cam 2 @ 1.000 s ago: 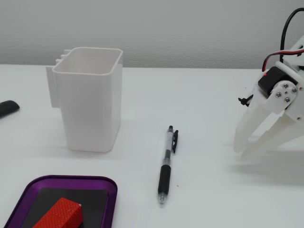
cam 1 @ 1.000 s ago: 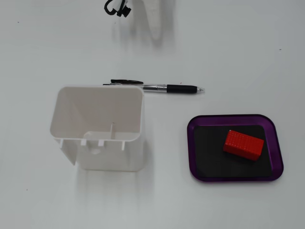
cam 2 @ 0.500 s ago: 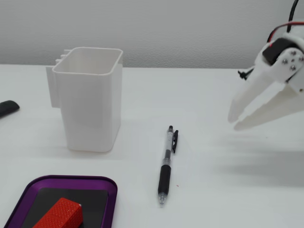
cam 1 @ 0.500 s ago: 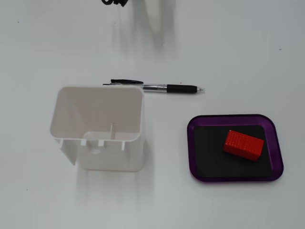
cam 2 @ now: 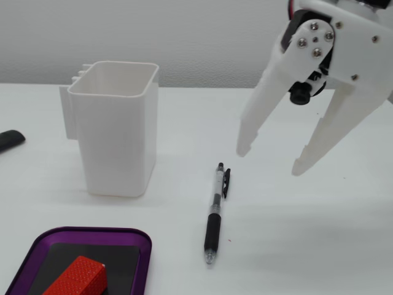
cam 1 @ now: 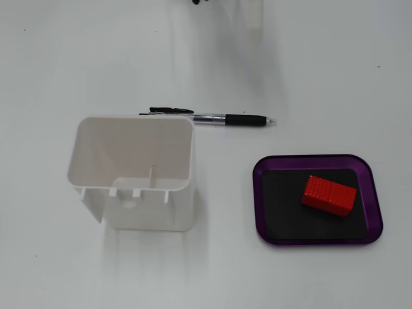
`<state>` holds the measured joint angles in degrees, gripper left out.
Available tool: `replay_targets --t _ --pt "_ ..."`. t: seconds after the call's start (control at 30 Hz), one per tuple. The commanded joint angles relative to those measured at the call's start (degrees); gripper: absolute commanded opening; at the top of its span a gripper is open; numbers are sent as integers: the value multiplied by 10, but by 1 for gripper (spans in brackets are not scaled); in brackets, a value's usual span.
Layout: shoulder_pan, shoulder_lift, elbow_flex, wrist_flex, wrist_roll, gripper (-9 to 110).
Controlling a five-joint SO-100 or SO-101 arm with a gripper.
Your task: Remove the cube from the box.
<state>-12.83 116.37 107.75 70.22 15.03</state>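
The cube [cam 1: 329, 195] is a small red ridged block lying on the black floor of the box [cam 1: 262, 187], a shallow purple tray at the right of a fixed view. In the other fixed view the cube [cam 2: 77, 278] and the box [cam 2: 92, 235] sit at the bottom left. My white gripper [cam 2: 271, 161] hangs open and empty above the table at the upper right of that view, far from the box. The gripper just shows at the top edge of the fixed view from above.
A tall white open-topped container [cam 1: 132, 170] stands left of the box; it also shows in the other fixed view [cam 2: 116, 129]. A black and silver pen [cam 1: 219, 119] lies behind them, and shows below my gripper in the other fixed view [cam 2: 215, 215]. A dark object [cam 2: 9, 140] lies at the left edge.
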Motion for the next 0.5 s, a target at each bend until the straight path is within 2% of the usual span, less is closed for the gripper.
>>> replay_targets --t 0.0,0.47 --pt "-28 -98 -107 8 9 21" --pt "-31 -442 -516 15 55 21"
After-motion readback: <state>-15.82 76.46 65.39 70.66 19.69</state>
